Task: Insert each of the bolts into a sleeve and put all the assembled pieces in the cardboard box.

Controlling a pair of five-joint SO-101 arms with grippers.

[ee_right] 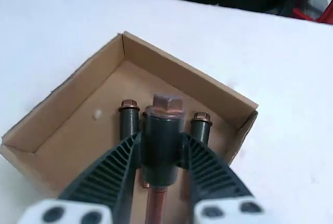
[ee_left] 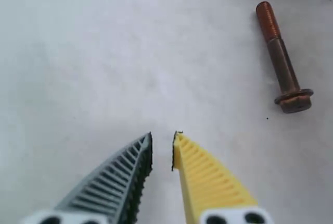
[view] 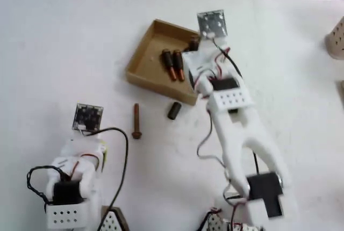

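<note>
Right pincer (ee_right: 160, 145) grips a sleeved bolt (ee_right: 162, 125) above the cardboard box (ee_right: 167, 72).

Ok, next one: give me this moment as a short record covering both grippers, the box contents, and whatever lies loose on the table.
left gripper: narrowly open, empty, above the table near the bolt
right gripper: shut on the held assembled piece, over the cardboard box
in box: three assembled pieces, side by side
loose on table: the bolt and one sleeve, both outside the box, apart from each other
left to do: that bolt and sleeve not yet joined
</note>
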